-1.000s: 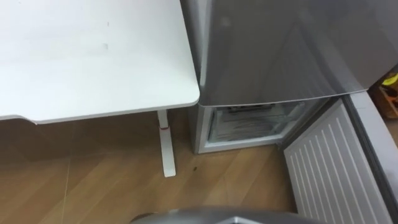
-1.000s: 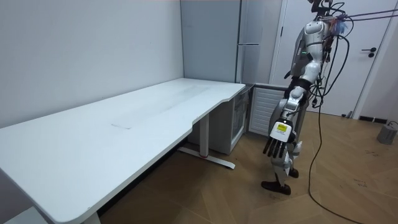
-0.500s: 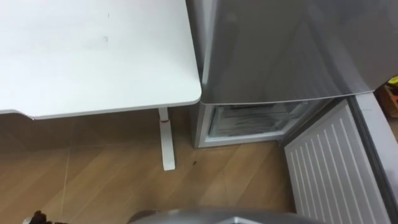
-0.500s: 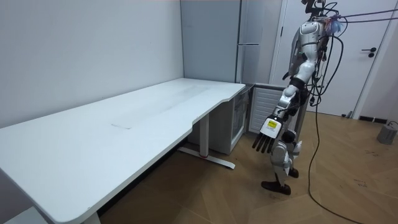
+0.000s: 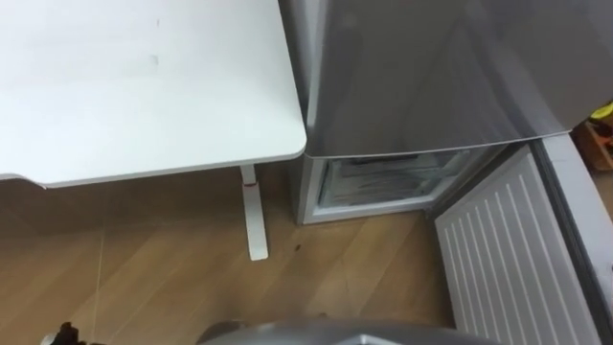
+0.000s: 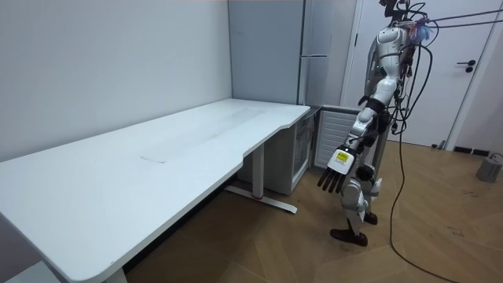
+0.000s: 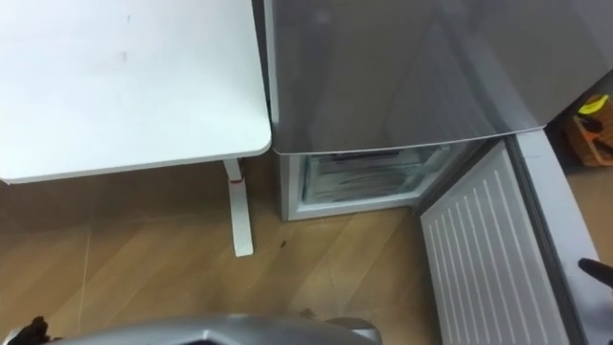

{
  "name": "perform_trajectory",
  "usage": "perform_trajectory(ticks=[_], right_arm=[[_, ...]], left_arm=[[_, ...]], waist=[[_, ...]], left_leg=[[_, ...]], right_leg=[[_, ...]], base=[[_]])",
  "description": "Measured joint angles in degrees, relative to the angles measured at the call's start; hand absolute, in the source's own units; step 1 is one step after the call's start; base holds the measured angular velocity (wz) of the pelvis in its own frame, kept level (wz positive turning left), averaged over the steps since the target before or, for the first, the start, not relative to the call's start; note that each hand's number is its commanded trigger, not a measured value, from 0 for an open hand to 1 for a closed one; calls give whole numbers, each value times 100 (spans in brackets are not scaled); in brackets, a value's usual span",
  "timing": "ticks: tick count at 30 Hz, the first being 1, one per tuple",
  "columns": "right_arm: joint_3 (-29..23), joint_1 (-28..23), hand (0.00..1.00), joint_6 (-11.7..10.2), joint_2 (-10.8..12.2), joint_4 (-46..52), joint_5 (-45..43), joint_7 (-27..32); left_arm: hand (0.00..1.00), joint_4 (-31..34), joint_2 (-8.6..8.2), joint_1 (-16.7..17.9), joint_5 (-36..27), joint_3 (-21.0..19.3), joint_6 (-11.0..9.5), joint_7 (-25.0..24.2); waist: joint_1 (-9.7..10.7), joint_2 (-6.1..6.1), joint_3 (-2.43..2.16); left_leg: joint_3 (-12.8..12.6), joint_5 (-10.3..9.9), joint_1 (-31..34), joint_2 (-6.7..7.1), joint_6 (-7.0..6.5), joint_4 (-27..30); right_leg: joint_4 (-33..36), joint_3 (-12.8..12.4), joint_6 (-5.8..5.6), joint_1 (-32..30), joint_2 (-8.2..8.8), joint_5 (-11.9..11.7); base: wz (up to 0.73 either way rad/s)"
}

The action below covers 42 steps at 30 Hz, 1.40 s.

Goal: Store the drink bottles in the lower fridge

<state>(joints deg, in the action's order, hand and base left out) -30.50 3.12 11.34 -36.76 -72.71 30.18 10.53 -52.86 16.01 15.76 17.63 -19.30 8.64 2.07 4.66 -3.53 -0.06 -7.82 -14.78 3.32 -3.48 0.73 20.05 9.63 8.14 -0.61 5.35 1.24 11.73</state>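
One white table (image 5: pixel 144 96) lies ahead of our left hand (image 6: pixel 336 169), its rounded corner just beside the one grey fridge (image 5: pixel 431 77). The lower compartment (image 5: pixel 388 182) stands open, with its one door (image 5: pixel 498 259) swung out beside our right hand (image 7: pixel 599 271), whose state we cannot tell. Bare floor (image 5: pixel 345 268) lies between. Our left hand hangs with fingers straight and apart, holding nothing. Where the drinks are we cannot tell.

One white counter (image 5: pixel 144 96) at ten o'clock, one grey fridge (image 5: pixel 431 77) at one o'clock, one open lower door (image 5: pixel 498 259) at four o'clock.
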Motion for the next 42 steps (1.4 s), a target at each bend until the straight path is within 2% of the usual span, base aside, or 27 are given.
perform_trajectory(ticks=[3,6,10,11,12,13,15,17,20,21,22,24,26,27,29,30,31,32,33,34,36,38,39,40,42], right_arm=[[1,-15,0,-187,91,18,-27,129],[101,-130,0,-261,134,155,33,134],[365,-306,0,-511,390,433,89,121],[410,-344,0,-536,438,484,89,116],[460,-432,0,-574,535,601,120,97],[461,-483,0,-593,607,662,195,57],[460,-503,0,-643,726,763,504,64],[517,-590,0,-806,932,937,858,55],[691,-794,0,-1087,1330,1300,1435,54],[779,-952,0,-1255,1552,1552,1716,53],[957,-1094,0,-1414,1760,1910,1945,42],[1291,-1249,0,-1581,2014,2308,2265,-51],[1638,-1372,0,-1707,2264,2562,2712,-235],[1938,-1369,0,-1760,2419,2626,2969,-373],[2384,-1280,0,-1664,2612,2633,3228,-611],[2519,-1185,0,-1927,2739,2644,3288,-507],[2538,-1169,0,-1972,2683,2660,3476,-540],[2564,-1160,0,-1973,2697,2660,3557,-580],[2771,-1108,0,-1970,2730,2665,3721,-646],[3075,-1042,0,-1935,2741,2679,3852,-738],[3526,-970,0,-1896,2742,2857,3946,-769],[3963,-834,0,-1865,2745,3065,4021,-802],[4210,-726,0,-1808,2766,3122,4054,-905],[4426,-626,0,-1650,2786,3170,4051,-1133],[4866,-495,0,-1383,2819,3398,4086,-1445]], left_arm=[[0,-1,31,11,-7,45,-3,2],[0,1,44,-5,-9,210,-19,8],[0,-19,42,-16,-68,430,-32,13],[0,-28,42,-26,-69,438,-38,13],[0,-63,42,-49,-67,476,-50,13],[0,-110,39,-56,-66,511,-64,12],[0,-215,40,-42,-63,584,-58,13],[0,-242,11,-6,-107,627,-44,14],[0,-277,-144,2,-120,664,-36,20],[0,-362,-184,-63,-124,756,-35,64],[0,-477,-224,-109,-121,901,-12,144],[0,-502,-277,-179,-117,1210,9,177],[0,-544,-371,-197,-130,1468,15,223],[0,-615,-422,-272,-121,1688,34,225],[0,-694,-589,-348,-123,1776,95,224],[0,-748,-797,-392,-121,1784,123,226],[0,-762,-933,-393,-121,1854,137,219],[0,-785,-944,-385,-121,1880,143,212],[0,-780,-912,-378,-125,1880,210,212],[0,-782,-858,-359,-178,1880,295,214],[0,-760,-832,-369,-188,1907,370,225],[0,-724,-836,-398,-205,2093,407,230],[0,-665,-842,-414,-228,2257,444,230],[0,-611,-850,-430,-229,2383,479,231],[0,-613,-861,-503,-234,2507,507,231]], waist=[[2,26,-7],[-14,79,-11],[-34,107,-16],[-37,179,-22],[-42,119,-2],[-44,144,-22],[-46,148,-22],[-62,156,-25],[-83,186,-30],[-134,188,-29],[-180,191,-29],[-205,197,-26],[-287,259,-26],[-309,315,-29],[-374,451,-38],[-415,623,-21],[-492,718,-46],[-513,711,-41],[-521,720,-47],[-558,678,-36],[-684,659,-36],[-776,646,-16],[-810,649,-1],[-821,657,19],[-907,657,24]], left_leg=[[12,0,19,-11,2,42],[11,-5,2,-27,16,-13],[-1,-6,-1,-77,47,-27],[1,-5,-1,-88,55,-24],[-1,-1,2,-102,68,-24],[-5,2,4,-115,78,-23],[-39,-4,-5,-149,92,-18],[-121,-8,-30,-182,111,-20],[-161,-7,-95,-196,122,-31],[-160,-5,-93,-201,125,-30],[-166,-7,-94,-216,130,-15],[-166,-17,-75,-238,137,24],[-179,-68,-50,-290,150,123],[-140,-86,-24,-301,159,164],[-122,-78,19,-291,155,172],[-128,-39,52,-251,105,146],[-141,-1,70,-181,61,74],[-144,17,77,-162,48,46],[-141,54,59,-146,48,-9],[-141,85,38,-145,65,-69],[-136,102,86,-162,91,-76],[-73,120,133,-173,114,-16],[-10,128,148,-170,124,1],[44,127,166,-167,127,39],[71,132,164,-169,138,37]], right_leg=[[7,2,14,-31,-15,-10],[15,-9,26,-27,-29,-18],[15,-11,69,-34,-67,-46],[15,-13,76,-34,-77,-51],[17,-18,85,-40,-89,-56],[15,-27,96,-48,-101,-62],[15,-71,111,-63,-122,-71],[5,-140,130,-60,-151,-83],[1,-181,138,-24,-161,-80],[0,-187,139,-33,-164,-79],[0,-208,144,-41,-173,-81],[-5,-236,158,-49,-193,-90],[-3,-265,166,-57,-229,-94],[-1,-262,174,-67,-245,-98],[5,-233,175,-109,-233,-99],[-2,-243,139,-149,-204,-123],[14,-188,110,-201,-121,-141],[14,-188,103,-218,-105,-145],[18,-187,101,-226,-96,-145],[18,-186,106,-221,-100,-147],[14,-162,128,-232,-127,-156],[9,-91,154,-249,-144,-162],[4,-39,168,-248,-153,-157],[1,0,187,-237,-162,-132],[4,48,205,-217,-161,-108]], base=[[1],[-1],[-7],[-6],[-4],[-5],[-16],[-20],[-10],[-8],[-11],[-9],[-9],[0],[6],[0],[0],[0],[3],[0],[5],[17],[27],[27],[15]])
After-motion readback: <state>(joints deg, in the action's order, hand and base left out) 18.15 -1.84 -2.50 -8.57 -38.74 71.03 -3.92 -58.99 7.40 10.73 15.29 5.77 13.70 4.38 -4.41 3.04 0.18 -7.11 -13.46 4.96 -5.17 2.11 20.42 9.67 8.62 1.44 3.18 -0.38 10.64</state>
